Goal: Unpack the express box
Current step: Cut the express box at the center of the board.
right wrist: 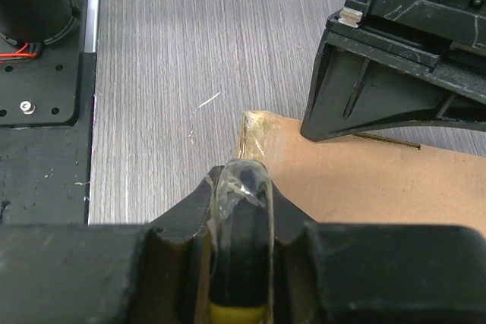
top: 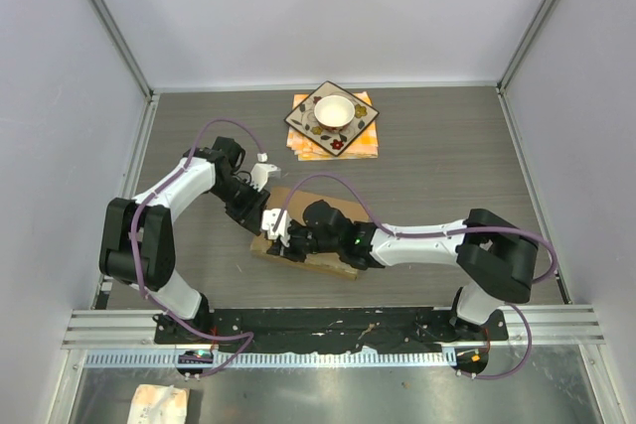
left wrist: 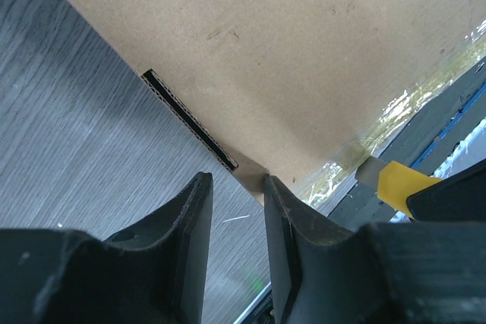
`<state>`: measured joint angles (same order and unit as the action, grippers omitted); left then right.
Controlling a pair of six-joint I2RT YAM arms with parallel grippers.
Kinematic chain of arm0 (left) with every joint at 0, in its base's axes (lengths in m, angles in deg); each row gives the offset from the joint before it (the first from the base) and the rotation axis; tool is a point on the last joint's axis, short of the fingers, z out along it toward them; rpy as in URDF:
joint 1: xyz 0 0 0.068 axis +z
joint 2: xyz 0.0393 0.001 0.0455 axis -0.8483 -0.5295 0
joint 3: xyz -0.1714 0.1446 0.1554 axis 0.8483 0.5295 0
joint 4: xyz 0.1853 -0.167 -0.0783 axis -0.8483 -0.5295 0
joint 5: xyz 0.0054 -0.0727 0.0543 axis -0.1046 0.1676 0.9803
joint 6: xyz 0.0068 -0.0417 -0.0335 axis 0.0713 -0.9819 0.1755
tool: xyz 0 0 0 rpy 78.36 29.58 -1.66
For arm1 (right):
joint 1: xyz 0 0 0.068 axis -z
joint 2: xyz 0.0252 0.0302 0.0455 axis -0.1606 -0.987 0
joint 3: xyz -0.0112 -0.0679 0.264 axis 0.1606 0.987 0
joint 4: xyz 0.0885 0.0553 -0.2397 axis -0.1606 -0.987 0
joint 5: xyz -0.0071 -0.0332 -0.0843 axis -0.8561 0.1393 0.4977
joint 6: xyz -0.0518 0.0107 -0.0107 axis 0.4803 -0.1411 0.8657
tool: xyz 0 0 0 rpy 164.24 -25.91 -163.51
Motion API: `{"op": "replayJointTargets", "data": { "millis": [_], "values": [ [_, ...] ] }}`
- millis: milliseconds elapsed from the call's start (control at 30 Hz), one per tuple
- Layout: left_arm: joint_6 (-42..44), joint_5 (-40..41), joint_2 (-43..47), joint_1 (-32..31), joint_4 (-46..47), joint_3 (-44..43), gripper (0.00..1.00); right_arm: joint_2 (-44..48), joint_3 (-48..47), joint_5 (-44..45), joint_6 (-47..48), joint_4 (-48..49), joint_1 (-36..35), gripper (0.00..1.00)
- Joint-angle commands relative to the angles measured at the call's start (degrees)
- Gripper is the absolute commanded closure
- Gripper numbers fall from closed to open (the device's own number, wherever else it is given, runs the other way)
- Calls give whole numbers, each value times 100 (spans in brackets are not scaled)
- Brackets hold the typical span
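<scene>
Cardboard express box (left wrist: pixel 304 58) lies under right claw (right wrist: pixel 241 181) pinching knife (left wrist: pixel 399 185); left claw (left wrist: pixel 235 180) spread beside corner.

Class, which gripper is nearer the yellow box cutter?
Right. The right gripper is shut on the yellow box cutter; the left gripper stands open beside it, apart, at the express box's edge.

Robot lab test cell, white panel walls (top: pixel 298 7), aluminium frame posts (top: pixel 109 22), grey woodgrain table (top: pixel 447 176)

surface: grey wood-grain table (top: pixel 447 146) | near middle: express box (left wrist: pixel 304 51) | far middle: stacked orange mats (top: pixel 366 146)
</scene>
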<state>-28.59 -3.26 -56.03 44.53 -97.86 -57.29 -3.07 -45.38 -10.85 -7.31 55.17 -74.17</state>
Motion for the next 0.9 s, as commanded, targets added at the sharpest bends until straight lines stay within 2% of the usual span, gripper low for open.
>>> {"op": "replayJointTargets", "data": {
  "millis": [0, 167, 233, 400, 467, 500, 667, 733, 867],
  "values": [
    [281, 556, -63, -21, 304, 184, 64, -320, -65, 228, 71, -416, 59, 99],
    [246, 495, -37, -21, 85, 61, 60, -514, 23, 299, 71, -495, 59, 99],
    [272, 372, -2, -21, -56, -18, 55, -558, 67, 308, -17, -495, 59, 99],
    [421, 100, 200, -21, -539, -115, 51, -619, 164, 316, -105, -486, 42, 99],
    [544, -137, 288, -21, -819, -141, 41, -611, 190, 334, -122, -478, 24, 99],
    [588, -190, 315, -48, -865, -124, 40, -611, 190, 343, -122, -495, 15, 99],
    [711, 116, 613, -355, -786, 385, 40, -593, 208, 378, -157, -495, -3, 99],
    [624, 239, 736, -426, -489, 623, 40, -628, 225, 334, -210, -443, -11, 99],
    [518, 363, 579, -522, -356, 711, 42, -646, 216, 404, -245, -390, -55, 99]
  ]
}}
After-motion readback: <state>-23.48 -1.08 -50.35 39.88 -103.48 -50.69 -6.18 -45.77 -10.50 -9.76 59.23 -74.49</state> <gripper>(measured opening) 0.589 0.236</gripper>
